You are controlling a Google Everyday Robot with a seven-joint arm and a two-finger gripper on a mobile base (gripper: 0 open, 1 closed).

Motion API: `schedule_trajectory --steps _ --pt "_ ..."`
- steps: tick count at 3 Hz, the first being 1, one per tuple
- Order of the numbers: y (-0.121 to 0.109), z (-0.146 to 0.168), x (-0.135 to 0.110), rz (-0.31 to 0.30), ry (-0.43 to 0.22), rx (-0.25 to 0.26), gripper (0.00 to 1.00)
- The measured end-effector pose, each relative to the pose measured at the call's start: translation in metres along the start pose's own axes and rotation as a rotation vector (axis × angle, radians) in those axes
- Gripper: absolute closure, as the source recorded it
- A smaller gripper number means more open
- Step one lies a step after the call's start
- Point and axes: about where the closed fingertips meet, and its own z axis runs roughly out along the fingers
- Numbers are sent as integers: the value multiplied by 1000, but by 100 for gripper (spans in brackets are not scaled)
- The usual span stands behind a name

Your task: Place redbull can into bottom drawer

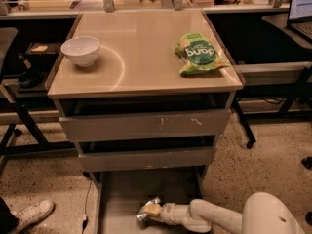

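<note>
The bottom drawer (122, 195) stood pulled out beneath the two upper drawers, its flat floor open to the camera. The gripper (149, 210) reached in low from the right, just above that floor near the front of the tray. The redbull can (143, 213) sat at its tip, lying tilted rather than upright. The jaws appeared closed on the can's body, though the wrist hid much of the contact.

The can was probably light and thin-walled: stiff enough along its length, but easy to dent under a hard squeeze, and its smooth metal skin looked slippery. Mid-body, across the narrow width, seemed the safest place to hold it. Once released on its side, it might roll on the plain floor.

Up on the bench (146, 77), a white bowl (81, 50) and a green snack bag (199, 53) lay well apart from all this.
</note>
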Motion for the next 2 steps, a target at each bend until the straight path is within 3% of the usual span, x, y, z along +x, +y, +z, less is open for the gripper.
schedule_trajectory --steps 2 --pt "-14 10 2 44 8 27 100"
